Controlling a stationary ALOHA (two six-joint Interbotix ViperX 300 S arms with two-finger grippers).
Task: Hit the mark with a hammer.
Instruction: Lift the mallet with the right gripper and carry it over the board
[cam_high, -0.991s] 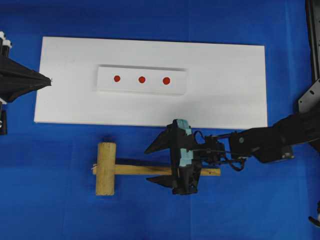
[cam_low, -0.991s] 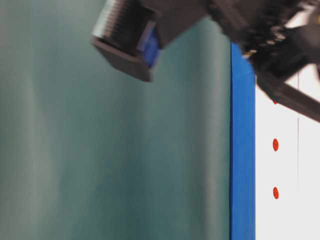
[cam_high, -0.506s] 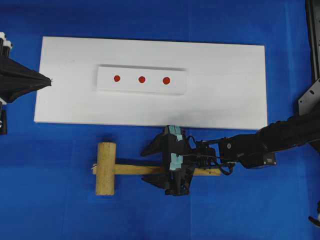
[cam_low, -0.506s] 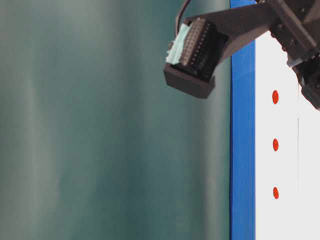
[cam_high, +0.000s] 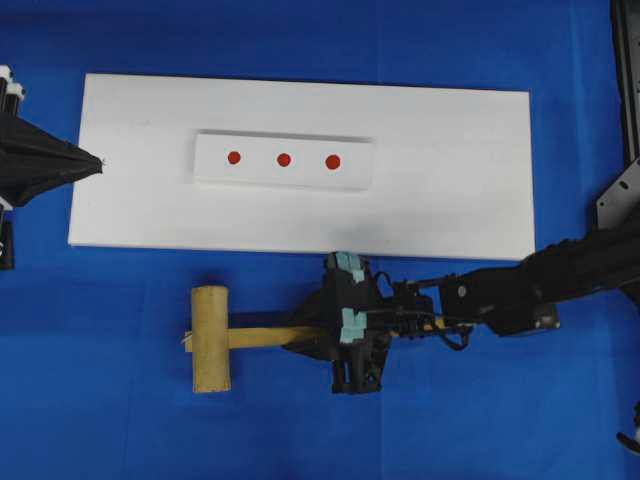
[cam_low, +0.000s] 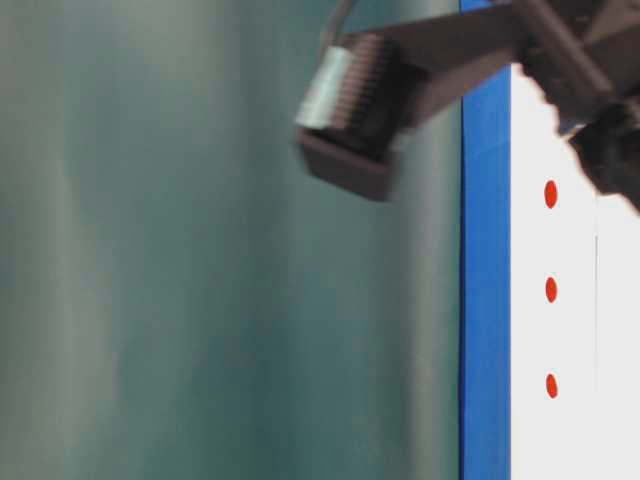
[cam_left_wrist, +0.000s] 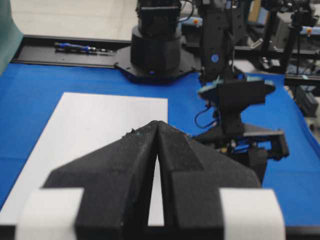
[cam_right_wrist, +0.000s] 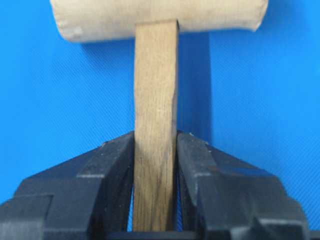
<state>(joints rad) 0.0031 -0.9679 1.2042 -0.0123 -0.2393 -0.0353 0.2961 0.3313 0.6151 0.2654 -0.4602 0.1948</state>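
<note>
The hammer (cam_high: 211, 338) lies on the blue cloth in front of the white board, head to the left and handle pointing right. My right gripper (cam_high: 312, 337) is shut on the handle about midway along. In the right wrist view both fingers press the flat wooden handle (cam_right_wrist: 156, 95) of the hammer, my right gripper (cam_right_wrist: 156, 137) clamping it below the thick head (cam_right_wrist: 160, 19). Three red marks (cam_high: 284, 159) sit in a row on a raised white strip; the table-level view shows the marks (cam_low: 551, 290) too. My left gripper (cam_high: 95, 162) is shut and empty at the board's left edge, its tips (cam_left_wrist: 157, 125) touching.
The white board (cam_high: 450, 190) covers the far half of the blue cloth (cam_high: 100, 420). In the left wrist view the right arm (cam_left_wrist: 235, 100) stands across the board, with an arm base (cam_left_wrist: 155, 45) behind it. A blurred part of the arm (cam_low: 350, 110) fills the table-level view's top.
My right gripper has come down and closed from wide open onto the hammer's handle. The hammer has shifted only slightly. The left gripper has not moved.
</note>
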